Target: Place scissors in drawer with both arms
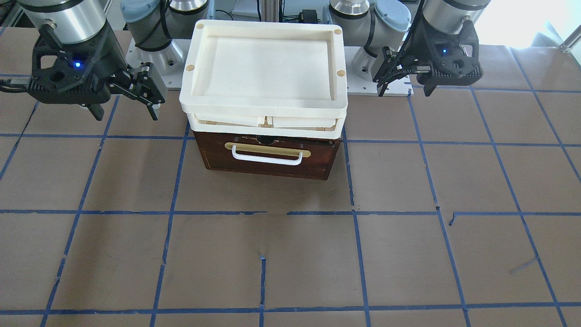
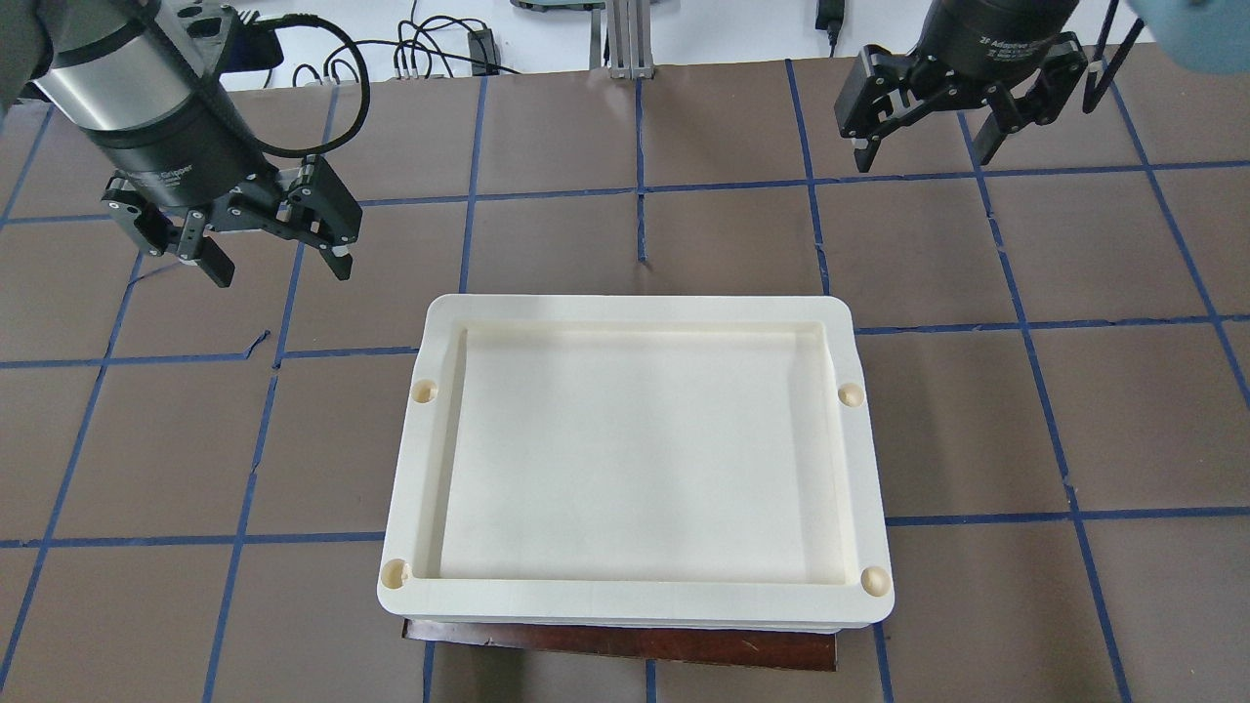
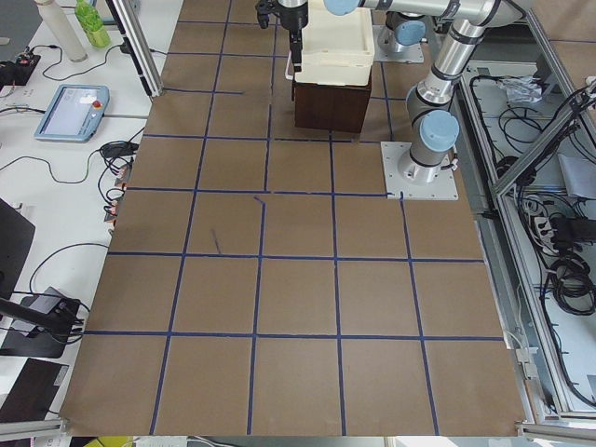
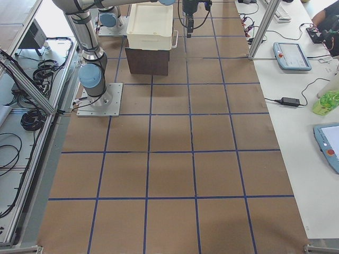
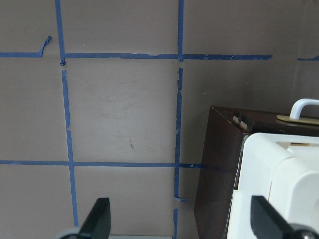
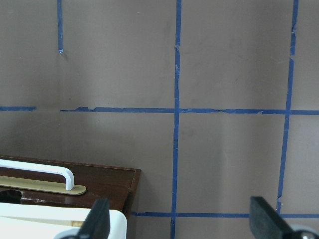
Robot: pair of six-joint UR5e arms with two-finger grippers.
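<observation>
The drawer (image 1: pixel 268 159) stands shut mid-worktop (image 1: pixel 408 181), white handle (image 1: pixel 267 157) facing away from the robot, with stacked cream trays (image 2: pixel 635 596) on top. The left hand (image 2: pixel 280 266) hangs above the worktop off the drawer's left side and the right hand (image 2: pixel 923 151) off its right. Both point down, fingers spread wide, gripping nothing. The scissors show in no view
</observation>
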